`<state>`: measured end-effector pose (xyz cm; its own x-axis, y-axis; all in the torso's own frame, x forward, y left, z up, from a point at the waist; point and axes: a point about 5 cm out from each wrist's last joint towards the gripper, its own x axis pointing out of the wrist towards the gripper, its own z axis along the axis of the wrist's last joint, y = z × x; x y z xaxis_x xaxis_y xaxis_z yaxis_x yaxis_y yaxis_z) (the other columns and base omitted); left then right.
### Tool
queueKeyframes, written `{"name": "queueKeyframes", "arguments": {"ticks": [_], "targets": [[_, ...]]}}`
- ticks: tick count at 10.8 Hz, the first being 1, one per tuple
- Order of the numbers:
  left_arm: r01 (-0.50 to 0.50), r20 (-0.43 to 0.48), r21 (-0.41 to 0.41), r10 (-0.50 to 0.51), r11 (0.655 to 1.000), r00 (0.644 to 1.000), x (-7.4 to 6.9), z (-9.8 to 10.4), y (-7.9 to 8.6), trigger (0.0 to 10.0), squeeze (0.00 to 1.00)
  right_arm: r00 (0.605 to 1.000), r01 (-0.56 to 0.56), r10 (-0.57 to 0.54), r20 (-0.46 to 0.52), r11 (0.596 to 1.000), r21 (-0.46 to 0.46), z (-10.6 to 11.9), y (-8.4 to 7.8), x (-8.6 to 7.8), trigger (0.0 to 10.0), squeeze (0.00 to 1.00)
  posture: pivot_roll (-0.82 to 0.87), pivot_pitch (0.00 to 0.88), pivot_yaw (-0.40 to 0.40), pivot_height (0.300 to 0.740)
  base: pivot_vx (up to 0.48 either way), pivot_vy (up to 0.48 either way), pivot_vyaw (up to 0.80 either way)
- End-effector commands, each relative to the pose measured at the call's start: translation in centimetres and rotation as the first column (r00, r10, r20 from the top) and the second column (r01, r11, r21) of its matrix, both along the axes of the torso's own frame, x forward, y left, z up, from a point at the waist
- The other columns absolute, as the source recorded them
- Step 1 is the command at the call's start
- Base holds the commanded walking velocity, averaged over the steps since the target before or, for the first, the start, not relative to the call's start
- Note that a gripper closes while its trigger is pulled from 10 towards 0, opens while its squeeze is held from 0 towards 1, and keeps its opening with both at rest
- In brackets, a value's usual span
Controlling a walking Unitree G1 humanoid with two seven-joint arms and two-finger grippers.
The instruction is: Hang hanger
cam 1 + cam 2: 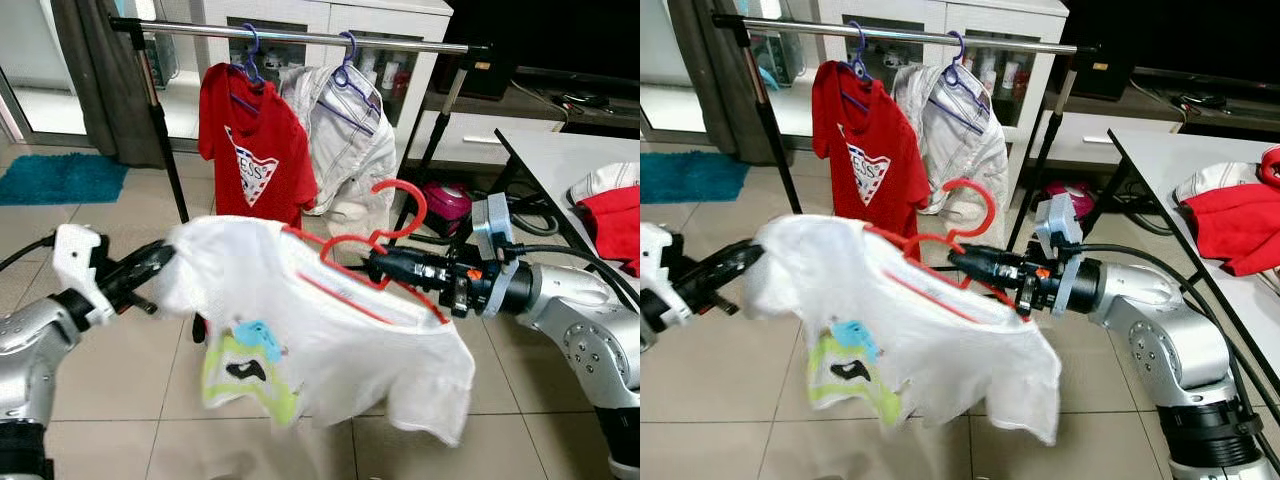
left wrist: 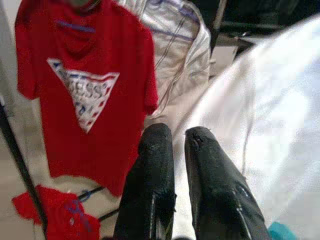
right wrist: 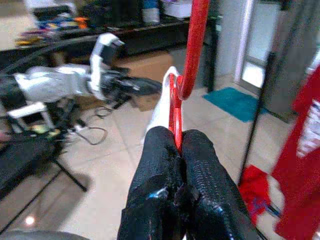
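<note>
Nearest the robot, a white T-shirt (image 1: 330, 340) with a blue, green and black print is hanging on a red hanger (image 1: 372, 245) and sagging toward the tiled floor (image 1: 120, 380); the right gripper (image 1: 378, 266) is pinching the hanger's red wire tight between its closed fingers, just below the hook, which is curving up free in the air, well short of the rail; the left gripper (image 1: 160, 256) is pressing against the far shoulder of the shirt, its two fingers (image 2: 155, 180) standing nearly together with only a narrow gap, and whether cloth is caught between them is not showing clearly (the wrist view is blurred there). Off to the robot's right, a white table (image 1: 560, 160) is carrying a red garment (image 1: 615, 222) and a white one beside it. Farther back, a clothes rail (image 1: 300, 36) on black legs is bearing a red T-shirt (image 1: 250, 150) with a triangular logo and, just beside it, a white shirt (image 1: 345, 140), each on a purple hanger; behind these a white cabinet (image 1: 330, 20) is standing, and a teal mat (image 1: 60, 178) is lying on the floor at the robot's left.
</note>
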<state>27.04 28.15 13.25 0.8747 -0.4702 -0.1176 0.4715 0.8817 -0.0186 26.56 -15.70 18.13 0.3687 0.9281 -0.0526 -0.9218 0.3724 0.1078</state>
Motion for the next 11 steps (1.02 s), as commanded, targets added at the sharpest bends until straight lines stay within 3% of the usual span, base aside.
{"name": "queueKeyframes", "arguments": {"ticks": [1,3,4,5,6,7,8,9,11], "targets": [[-0.006,0.010,-0.017,0.006,1.000,1.000,0.0,0.4,-0.7,10.0,1.00,0.997,0.079,-0.079,0.008,0.997,-0.015,-0.2,-1.1,0.4,10.0,0.00,-0.03,0.000,-0.080,0.740,0.000,0.000,0.00],[-0.027,-0.020,0.029,0.028,0.999,0.999,-0.4,-0.4,-0.8,10.0,1.00,0.988,0.151,-0.152,-0.021,0.987,-0.046,-1.0,-1.6,0.6,10.0,0.00,-0.03,0.000,-0.084,0.740,0.000,0.000,0.00],[-0.054,-0.047,0.077,0.057,0.996,0.997,-0.8,-1.1,-1.0,10.0,1.00,0.971,0.231,-0.234,-0.042,0.971,-0.061,-1.6,-2.0,1.0,10.0,0.00,-0.03,0.000,-0.084,0.740,0.000,0.000,0.00],[-0.047,-0.070,0.074,0.052,0.996,0.996,-1.3,-1.5,-1.7,10.0,0.96,0.948,0.312,-0.316,-0.043,0.947,-0.076,-2.1,-2.3,1.4,10.0,0.00,-0.03,0.000,-0.084,0.740,0.000,0.000,0.00],[-0.048,-0.074,0.054,0.052,0.997,0.996,-1.5,-1.5,-2.5,10.0,0.16,0.913,0.399,-0.404,-0.054,0.913,-0.090,-2.6,-2.5,1.9,10.0,0.00,-0.02,0.000,-0.089,0.740,0.000,0.000,0.00],[-0.071,-0.083,0.065,0.077,0.995,0.994,-1.6,-1.5,-3.7,10.0,0.00,0.832,0.533,-0.540,-0.128,0.841,-0.088,-3.5,-2.7,2.7,10.0,0.00,-0.02,0.000,-0.090,0.740,0.000,0.000,0.00],[-0.111,-0.075,0.062,0.116,0.992,0.990,-1.4,-1.4,-4.3,10.0,0.00,0.780,0.599,-0.609,-0.148,0.794,-0.107,-4.3,-2.8,2.9,10.0,0.00,-0.02,0.000,-0.095,0.740,0.000,0.000,0.00],[-0.196,-0.033,0.058,0.198,0.979,0.980,-0.8,-1.1,-5.2,10.0,0.00,0.683,0.702,-0.714,-0.154,0.700,-0.133,-5.7,-2.6,3.1,10.0,0.00,-0.02,0.000,-0.111,0.740,0.000,0.000,0.00],[-0.214,0.011,0.068,0.214,0.974,0.977,-0.7,-0.7,-5.8,10.0,0.00,0.655,0.723,-0.736,-0.173,0.677,-0.139,-6.4,-2.0,2.8,10.0,0.00,-0.02,0.000,-0.111,0.740,0.000,0.000,0.00]]}}
